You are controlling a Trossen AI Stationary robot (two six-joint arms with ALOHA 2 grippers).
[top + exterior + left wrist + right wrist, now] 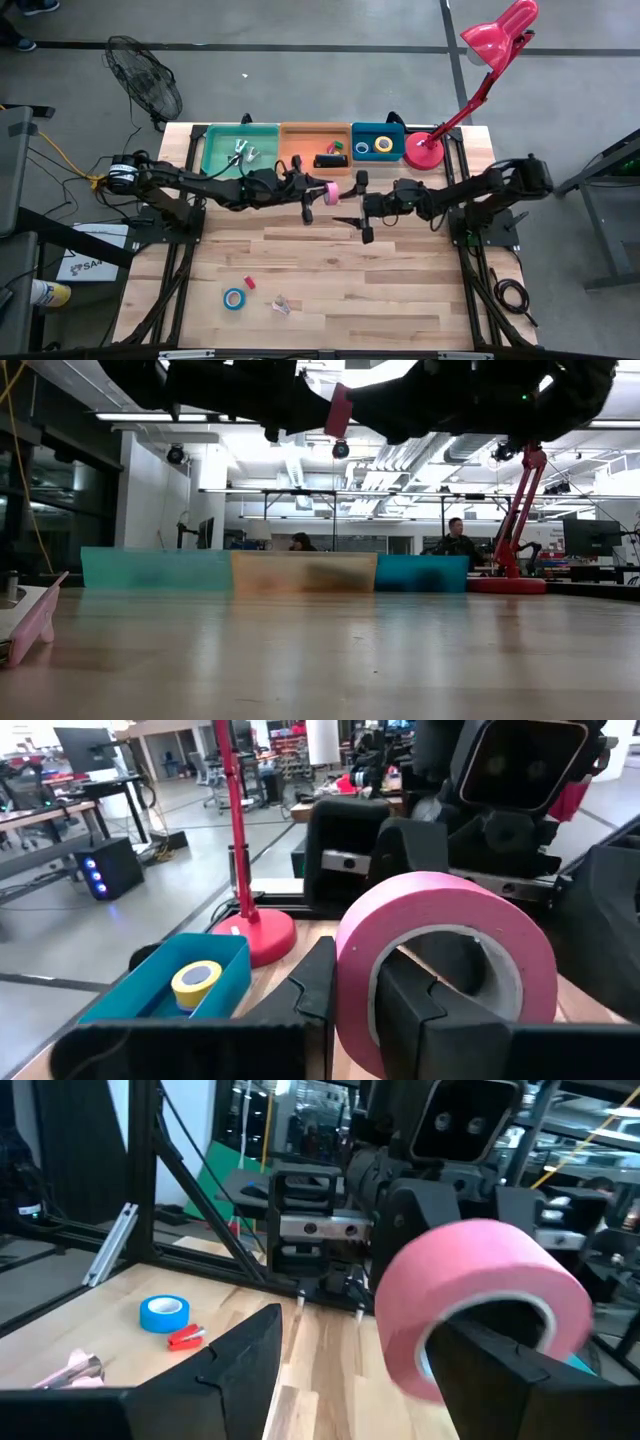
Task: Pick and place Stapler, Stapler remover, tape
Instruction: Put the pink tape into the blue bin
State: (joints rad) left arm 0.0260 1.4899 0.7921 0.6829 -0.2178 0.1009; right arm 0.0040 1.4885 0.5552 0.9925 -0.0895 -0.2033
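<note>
The left fingers (400, 1010) pinch the wall of a pink tape roll (330, 192), one finger inside the ring and one outside, holding it in the air above the counter (400, 280) near its far edge, just in front of the orange tray (300, 135). The right fingers (361, 207) are spread wide, just beside that roll. The stapler (328, 160) lies in the orange tray, yellow tape (383, 145) in the blue tray (378, 128), and a light blue roll (233, 298) near the counter's front edge.

Two dark, jointed arms meet near the orange tray (314, 136); blocky black wrist housings; left gripper (350, 1000) fingers matte black with stepped pads.
</note>
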